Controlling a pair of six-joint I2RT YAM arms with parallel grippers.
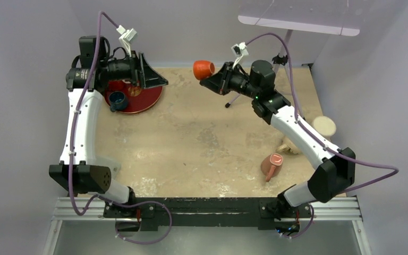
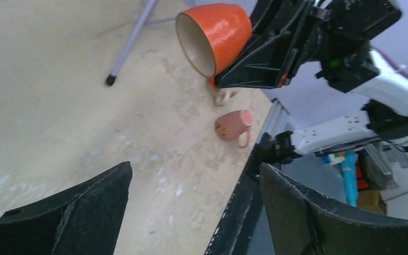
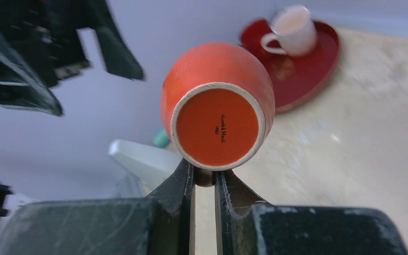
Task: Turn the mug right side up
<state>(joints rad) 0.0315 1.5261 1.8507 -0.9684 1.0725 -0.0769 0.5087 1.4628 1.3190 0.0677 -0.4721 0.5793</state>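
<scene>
The orange mug [image 1: 204, 68] is held in the air over the far middle of the table, tipped on its side. Its mouth faces my left arm in the left wrist view [image 2: 212, 34], and its base faces the camera in the right wrist view [image 3: 218, 101]. My right gripper [image 3: 204, 172] is shut on the mug's handle under the base, and it also shows in the top view [image 1: 213, 79]. My left gripper [image 1: 154, 75] is open and empty [image 2: 194, 170], raised beside the red plate and apart from the mug.
A red plate [image 1: 144, 100] at the far left carries a dark blue mug [image 1: 118, 100] and a white cup [image 3: 293, 31]. A pink mug [image 1: 272, 164] stands upside down at the near right. A beige cup [image 1: 324, 126] and a tripod leg [image 1: 234, 100] stand at the right.
</scene>
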